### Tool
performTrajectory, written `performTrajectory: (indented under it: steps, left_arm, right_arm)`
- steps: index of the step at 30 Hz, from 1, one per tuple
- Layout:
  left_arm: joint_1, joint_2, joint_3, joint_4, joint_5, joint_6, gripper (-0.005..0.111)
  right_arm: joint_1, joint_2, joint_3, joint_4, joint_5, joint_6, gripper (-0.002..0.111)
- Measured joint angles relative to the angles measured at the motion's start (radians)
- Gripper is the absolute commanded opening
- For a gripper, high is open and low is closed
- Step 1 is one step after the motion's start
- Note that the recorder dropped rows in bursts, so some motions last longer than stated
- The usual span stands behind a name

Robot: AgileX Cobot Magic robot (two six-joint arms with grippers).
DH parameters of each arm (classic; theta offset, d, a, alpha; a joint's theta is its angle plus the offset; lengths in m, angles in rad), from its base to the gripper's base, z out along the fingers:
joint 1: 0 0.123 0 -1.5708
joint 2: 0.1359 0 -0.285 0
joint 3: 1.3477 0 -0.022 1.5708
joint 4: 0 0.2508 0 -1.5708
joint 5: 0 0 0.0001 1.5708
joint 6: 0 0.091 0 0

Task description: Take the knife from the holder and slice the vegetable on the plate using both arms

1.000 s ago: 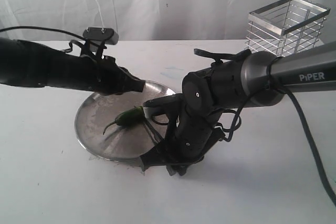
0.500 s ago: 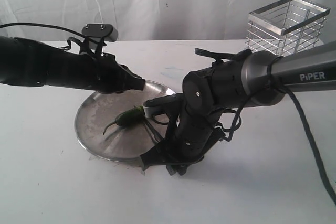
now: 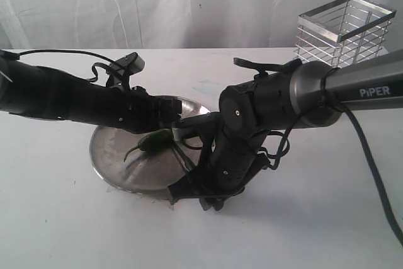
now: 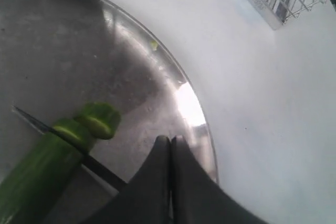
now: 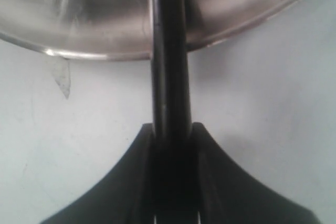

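While the right gripper (image 5: 172, 129) is clamping the knife (image 5: 170, 72) by its handle, the blade is crossing the vegetable (image 4: 39, 177) mid-plate (image 3: 104, 155), entering from four o'clock. Left gripper (image 4: 170, 142): hovering closed, empty, at one o'clock. Vegetable likely light, slick, roll-prone; pin mid-body.

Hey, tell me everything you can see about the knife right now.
The knife is slim, with a black handle and a thin dark blade. The right tool is shut on the handle, which crosses the rim of the shiny metal plate. The blade lies low across the green vegetable near its cut end, with the pointed tip past it.
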Motion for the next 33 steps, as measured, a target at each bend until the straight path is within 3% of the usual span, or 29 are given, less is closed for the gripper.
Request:
performTrajectory:
  steps: [33]
  left_arm:
    - [0.000, 0.094, 0.000, -0.044, -0.082, 0.058, 0.000]
  right_arm:
    - [0.000, 0.000, 0.000, 0.002, 0.000, 0.000, 0.000]
